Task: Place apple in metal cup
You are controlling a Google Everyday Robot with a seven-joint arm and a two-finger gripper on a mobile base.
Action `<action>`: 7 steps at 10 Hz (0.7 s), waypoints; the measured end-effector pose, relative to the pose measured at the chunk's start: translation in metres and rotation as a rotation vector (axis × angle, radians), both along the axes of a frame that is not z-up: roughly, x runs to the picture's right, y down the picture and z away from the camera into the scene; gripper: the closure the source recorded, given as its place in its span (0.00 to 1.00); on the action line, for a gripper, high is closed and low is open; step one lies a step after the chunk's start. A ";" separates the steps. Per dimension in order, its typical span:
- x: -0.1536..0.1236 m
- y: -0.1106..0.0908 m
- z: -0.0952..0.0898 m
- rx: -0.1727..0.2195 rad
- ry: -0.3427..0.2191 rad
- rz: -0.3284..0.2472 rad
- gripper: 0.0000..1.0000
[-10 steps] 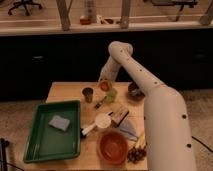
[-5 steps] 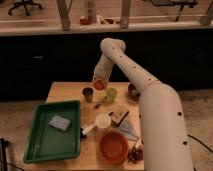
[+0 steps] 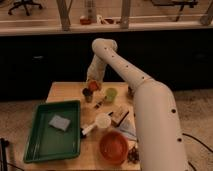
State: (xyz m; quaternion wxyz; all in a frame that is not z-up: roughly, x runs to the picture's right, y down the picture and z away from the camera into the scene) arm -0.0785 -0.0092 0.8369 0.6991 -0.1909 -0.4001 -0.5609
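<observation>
Gripper (image 3: pixel 93 85) sits over the far part of the wooden table (image 3: pixel 62 92), with the arm bent down onto it from above. Jaws are clamped on the apple (image 3: pixel 94 86): a red-orange blob right at the tip, off the table surface. Metal cup (image 3: pixel 88 95) is directly below the gripper, a touch to view-left, upright, mouth up. Apple is just above the cup rim, not inside it; can't tell if they touch. Light green cup (image 3: pixel 110 94) stands near the gripper on view-right, about level with the metal cup and apart from it. White cup (image 3: pixel 102 121) is nearer the camera than the gripper, handle pointing view-left toward the green tray (image 3: pixel 35 145). Tray is below-left of the gripper in view, well apart, with a grey-blue sponge (image 3: pixel 60 122) lying in it. Orange-red bowl (image 3: pixel 114 146) is at the near table edge, far from the gripper, with the dark grape bunch (image 3: pixel 133 155) just beside it on view-right.
</observation>
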 end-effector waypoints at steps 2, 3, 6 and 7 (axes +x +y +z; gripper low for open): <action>-0.012 0.002 -0.001 0.003 -0.014 -0.024 1.00; -0.018 0.003 -0.001 0.004 -0.019 -0.034 1.00; -0.022 0.003 0.000 0.006 -0.022 -0.045 1.00; -0.025 0.003 0.000 0.006 -0.025 -0.049 1.00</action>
